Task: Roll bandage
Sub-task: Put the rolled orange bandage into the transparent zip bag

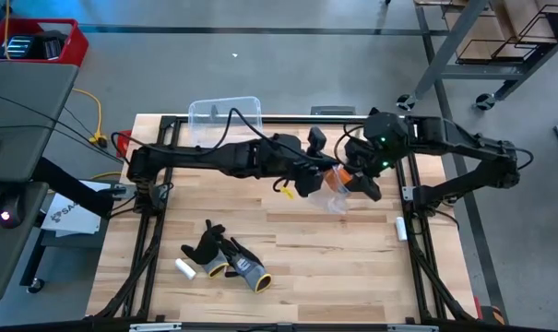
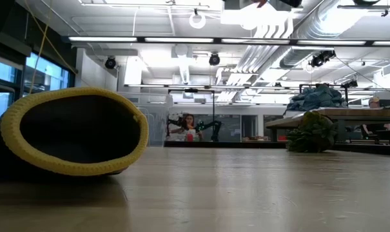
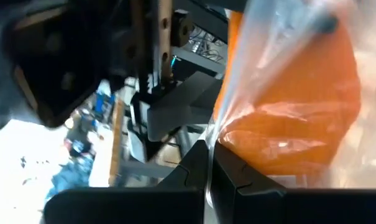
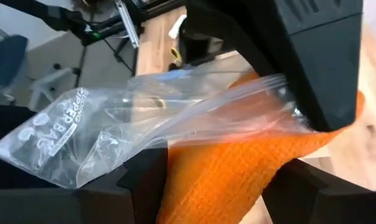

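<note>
The bright orange bandage [image 1: 346, 173] hangs in the air over the table's middle right, partly inside a clear zip bag [image 1: 336, 198]. My left gripper [image 1: 326, 177] reaches in from the table's left and is shut on the bag's film. My right gripper [image 1: 354, 181] comes from the right, its two fingers standing wide on either side of the bandage [image 4: 225, 174]. In the right wrist view the bag [image 4: 107, 124] trails off to the left of the bandage, and my left gripper [image 4: 299, 62] looms dark beside it. My left gripper pinches a gathered fold of the bag's clear film [image 3: 211, 146] between its two fingers, right beside the orange bandage [image 3: 293, 112] inside. The bag is lifted clear of the table and spreads out from the fingers. My right gripper has the bandage's bulk between its two fingers; the orange fabric [image 4: 175, 180] fills the whole gap from one finger to the other. The fingers slant down from the table's right side. The bandage is clear of the table, its upper part under the bag's film [image 4: 237, 99].
Black-grey-yellow gloves [image 1: 228, 258] and a small white cylinder [image 1: 184, 269] lie near the front left; one glove's yellow cuff [image 2: 72, 132] fills the left of the low view. A clear container [image 1: 225, 111] stands at the far edge. A small white object [image 1: 400, 228] lies at the right.
</note>
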Robot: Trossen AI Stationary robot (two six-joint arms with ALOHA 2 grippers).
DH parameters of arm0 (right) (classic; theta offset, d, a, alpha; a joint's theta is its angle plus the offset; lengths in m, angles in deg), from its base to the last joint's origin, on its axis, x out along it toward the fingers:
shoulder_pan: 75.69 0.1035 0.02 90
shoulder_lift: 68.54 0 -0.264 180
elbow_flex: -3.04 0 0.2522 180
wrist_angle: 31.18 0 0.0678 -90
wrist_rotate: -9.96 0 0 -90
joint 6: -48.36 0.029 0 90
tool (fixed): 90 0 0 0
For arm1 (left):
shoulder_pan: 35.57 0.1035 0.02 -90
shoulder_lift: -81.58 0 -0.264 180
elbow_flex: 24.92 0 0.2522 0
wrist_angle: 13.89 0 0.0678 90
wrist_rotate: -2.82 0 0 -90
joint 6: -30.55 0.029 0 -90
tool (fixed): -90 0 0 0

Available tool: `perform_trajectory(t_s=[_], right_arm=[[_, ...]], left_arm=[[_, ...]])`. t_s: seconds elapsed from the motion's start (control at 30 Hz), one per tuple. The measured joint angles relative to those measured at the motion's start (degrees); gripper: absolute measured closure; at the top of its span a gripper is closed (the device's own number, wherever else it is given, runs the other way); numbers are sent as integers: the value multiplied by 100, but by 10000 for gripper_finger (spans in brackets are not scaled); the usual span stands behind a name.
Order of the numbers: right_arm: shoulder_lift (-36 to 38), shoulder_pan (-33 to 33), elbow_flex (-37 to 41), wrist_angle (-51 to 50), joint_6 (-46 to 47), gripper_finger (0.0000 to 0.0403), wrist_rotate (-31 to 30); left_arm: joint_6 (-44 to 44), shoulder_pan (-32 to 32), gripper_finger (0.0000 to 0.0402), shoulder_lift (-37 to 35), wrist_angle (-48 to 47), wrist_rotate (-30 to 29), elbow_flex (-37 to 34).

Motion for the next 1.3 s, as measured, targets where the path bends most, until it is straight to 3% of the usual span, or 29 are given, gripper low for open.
perform_trajectory(t_s=[0.13, 0.23, 0.53, 0.67, 0.77, 1.0, 1.3], right_arm=[[-25, 31, 0, -50, -227, 182, -353], [-131, 99, 0, -130, -594, 182, -489], [-283, 105, -64, -221, -1104, 182, -1672], [-280, 143, -395, -212, -1686, 182, -2127], [-282, 166, -622, -190, -2209, 182, -2493], [-364, 166, -971, -343, -2697, 182, -2589], [-372, 165, -1438, -513, -2161, 182, -2919]], left_arm=[[-762, -36, 401, -13, -158, -26, 0], [-775, -35, 401, -4, -205, -36, -9], [679, -228, 401, -50, 72, -1040, -26], [1645, -350, 401, -65, 714, -1718, -24], [2016, -379, 401, -68, 1229, -1840, -20], [1953, -362, 402, -114, 1449, -1931, -11], [1800, -336, 402, -117, 1502, -2396, -9]])
